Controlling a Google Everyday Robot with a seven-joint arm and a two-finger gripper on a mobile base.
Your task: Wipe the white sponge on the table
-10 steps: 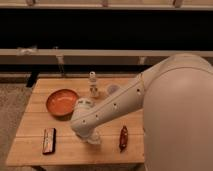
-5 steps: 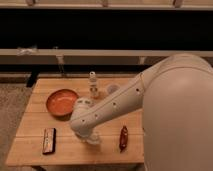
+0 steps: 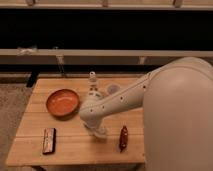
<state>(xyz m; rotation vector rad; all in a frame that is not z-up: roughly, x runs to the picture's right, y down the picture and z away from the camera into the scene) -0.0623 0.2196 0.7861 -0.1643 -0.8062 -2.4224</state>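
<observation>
Down over the table (image 3: 70, 145), the arm's jaws (image 3: 98, 133) point.

The robot's body was smooth, off-white plastic: a big rounded shell and a long tapering arm with a row of small dark dots. Its pale gripper (image 3: 98, 133) sat low over the table's (image 3: 75, 145) middle.

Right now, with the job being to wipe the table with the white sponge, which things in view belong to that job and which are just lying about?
Belonging to the job:
- gripper, low over the table's front middle
- white sponge, under the gripper, barely visible
- table

Just lying about:
- orange bowl
- dark bar
- reddish packet
- small bottle
- clear cup
</observation>
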